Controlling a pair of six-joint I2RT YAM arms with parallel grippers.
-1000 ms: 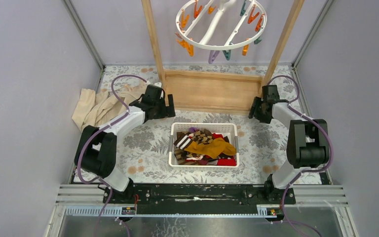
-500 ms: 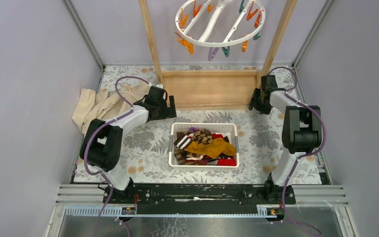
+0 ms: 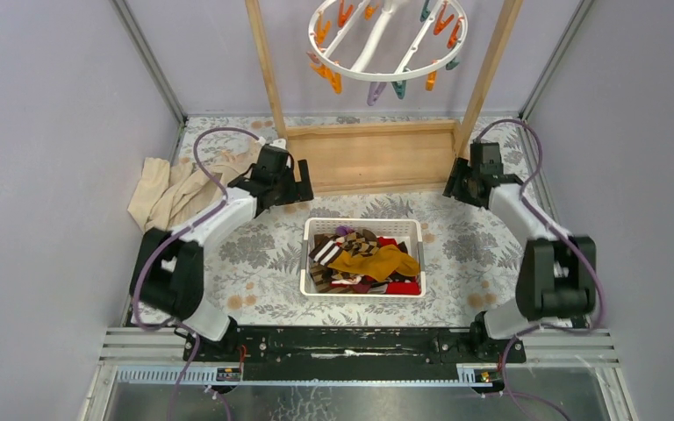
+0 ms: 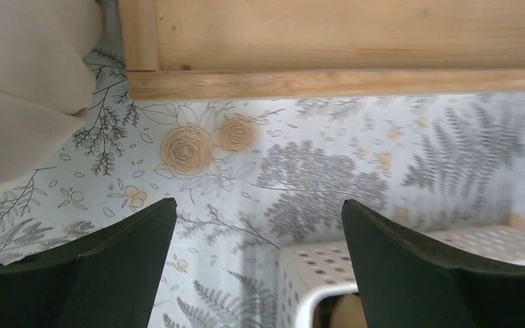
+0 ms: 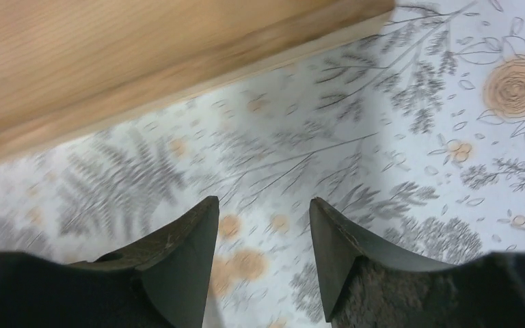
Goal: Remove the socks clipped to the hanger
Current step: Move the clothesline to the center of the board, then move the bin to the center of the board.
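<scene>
— Up between the two posts of the wooden rack, what hangs?

— The hanger, a white round ring with spokes. It is tilted, and the edge of the overhead view cuts off its top. Orange, teal and purple clips dangle from its rim.

— And the socks?

— Every one I can see lies heaped in the white perforated basket. It stands on the flowered table just in front of the rack's base board, between the two arms. A mustard sock lies on top, with brown argyle, red and striped ones round it and a bit of purple at the far rim.

— Where does the left gripper stand?

— Low over the table by the left end of the base board, near the foot of the left post. Its fingers are spread wide and hold nothing. Its own camera shows the flowered cover, the board's front edge and a corner of the basket at the lower right.

— What lies beside it?

— A crumpled beige cloth, on the table to its left, near the left wall.

— And the right gripper?

— By the right end of the same board, well apart from the basket. Its fingers stand parted too, more narrowly, and grip nothing. Under them are the flowered cover and the board's edge, somewhat blurred.
</scene>
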